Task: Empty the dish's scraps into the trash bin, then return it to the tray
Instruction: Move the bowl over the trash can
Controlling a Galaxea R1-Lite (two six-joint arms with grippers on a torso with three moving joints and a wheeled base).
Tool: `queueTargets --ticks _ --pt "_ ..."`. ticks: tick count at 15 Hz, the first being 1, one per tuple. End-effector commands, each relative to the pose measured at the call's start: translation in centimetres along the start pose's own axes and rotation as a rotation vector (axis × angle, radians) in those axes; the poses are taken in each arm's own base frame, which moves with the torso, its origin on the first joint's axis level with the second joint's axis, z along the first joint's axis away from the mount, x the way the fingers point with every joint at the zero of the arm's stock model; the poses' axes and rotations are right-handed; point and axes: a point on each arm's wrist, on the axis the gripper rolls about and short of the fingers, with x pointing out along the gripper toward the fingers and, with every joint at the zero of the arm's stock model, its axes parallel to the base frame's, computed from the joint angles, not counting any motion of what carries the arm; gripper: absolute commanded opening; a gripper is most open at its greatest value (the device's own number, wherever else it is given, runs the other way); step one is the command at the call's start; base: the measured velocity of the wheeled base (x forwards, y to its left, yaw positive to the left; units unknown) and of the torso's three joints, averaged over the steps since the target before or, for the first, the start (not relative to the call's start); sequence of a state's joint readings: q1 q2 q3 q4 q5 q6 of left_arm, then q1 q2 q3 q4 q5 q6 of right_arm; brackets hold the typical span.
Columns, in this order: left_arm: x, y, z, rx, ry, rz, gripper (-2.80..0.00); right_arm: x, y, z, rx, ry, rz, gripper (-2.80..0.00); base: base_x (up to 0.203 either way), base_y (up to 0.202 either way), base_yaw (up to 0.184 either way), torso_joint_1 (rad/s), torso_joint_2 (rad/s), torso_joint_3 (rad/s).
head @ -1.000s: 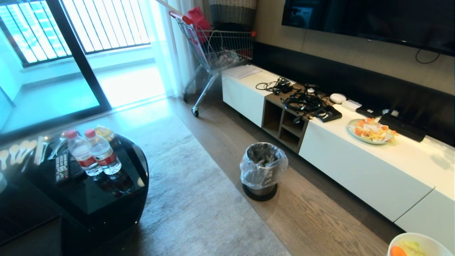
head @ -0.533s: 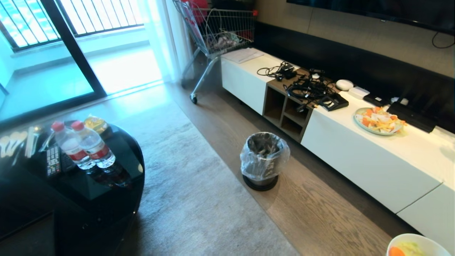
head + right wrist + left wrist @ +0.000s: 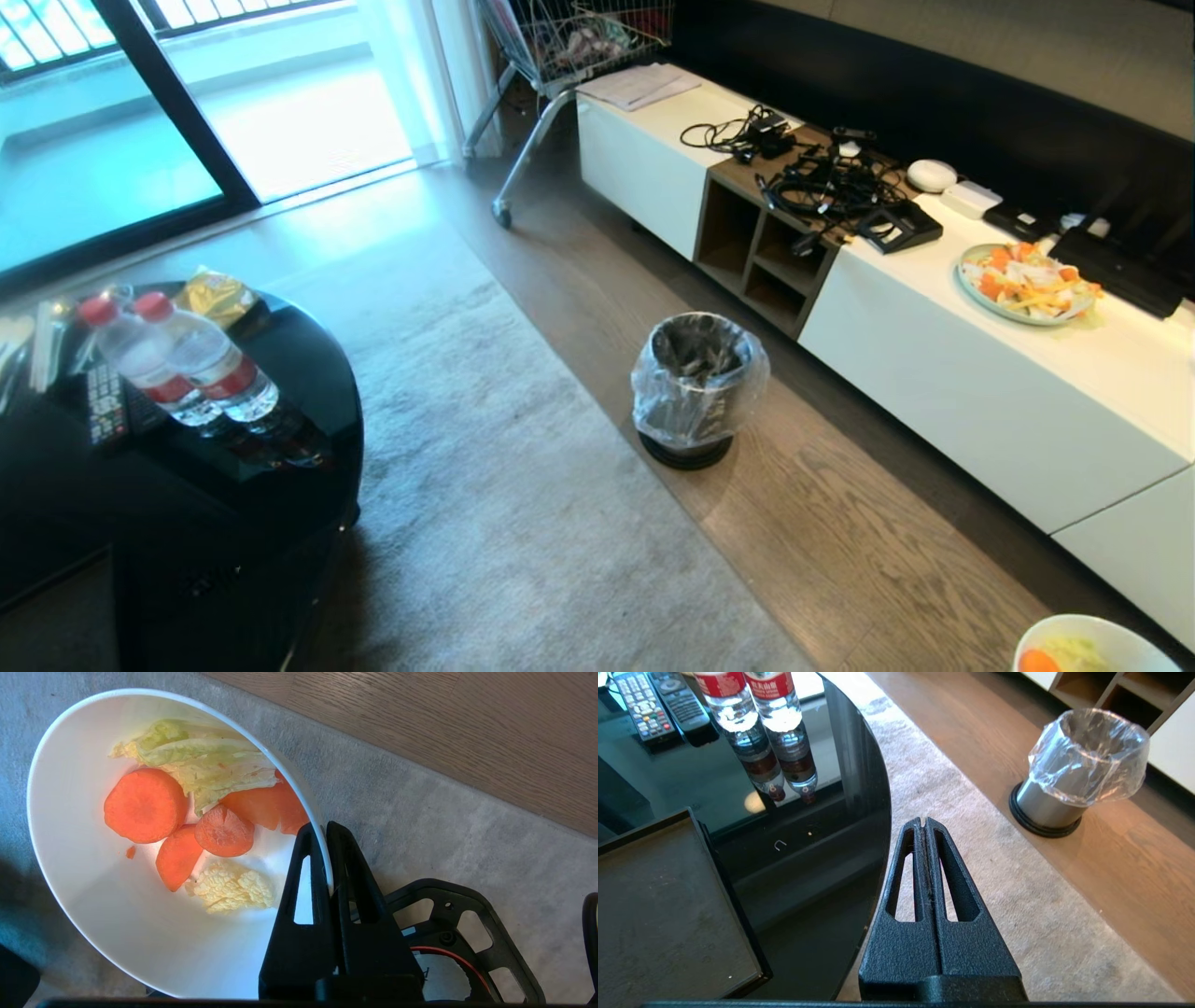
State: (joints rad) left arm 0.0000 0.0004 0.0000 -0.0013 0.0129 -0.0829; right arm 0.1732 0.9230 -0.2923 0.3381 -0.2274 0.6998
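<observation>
Dish [image 3: 93, 896], glossy, stiff and likely slippery, is pinched at its rim by the right gripper [image 3: 325, 833], scraps [image 3: 196, 816] loose inside.

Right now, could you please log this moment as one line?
right gripper shut on bowl rim | scraps inside | trash bin ahead | left gripper shut, idle

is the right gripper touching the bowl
Touching. In the right wrist view the right gripper is shut on the dish's rim, one finger on each side of it.
</observation>
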Motion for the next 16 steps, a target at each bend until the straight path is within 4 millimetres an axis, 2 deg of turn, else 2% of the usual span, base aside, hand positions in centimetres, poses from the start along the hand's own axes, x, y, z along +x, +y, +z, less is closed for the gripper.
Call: queueTargets --ticks 1,9,16 --pt "0.0 0.0 0.0 -0.001 -0.001 0.001 -2.8 0.0 0.01 0.0 0.002 0.001 -0.001 -2.8 0.0 0.0 0.0 0.002 0.0 -0.202" --pt "0.0 0.0 0.0 -0.001 -0.001 0.001 -2.8 0.0 0.0 -0.01 0.001 0.0 -0.003 -2.8 0.0 0.0 0.0 0.002 0.0 -0.198" --pt "0.0 0.0 0.0 -0.001 -0.001 0.001 -2.8 0.05 -0.03 -0.07 0.0 0.005 -0.004 -2.8 0.0 0.0 0.0 0.001 0.0 -0.035"
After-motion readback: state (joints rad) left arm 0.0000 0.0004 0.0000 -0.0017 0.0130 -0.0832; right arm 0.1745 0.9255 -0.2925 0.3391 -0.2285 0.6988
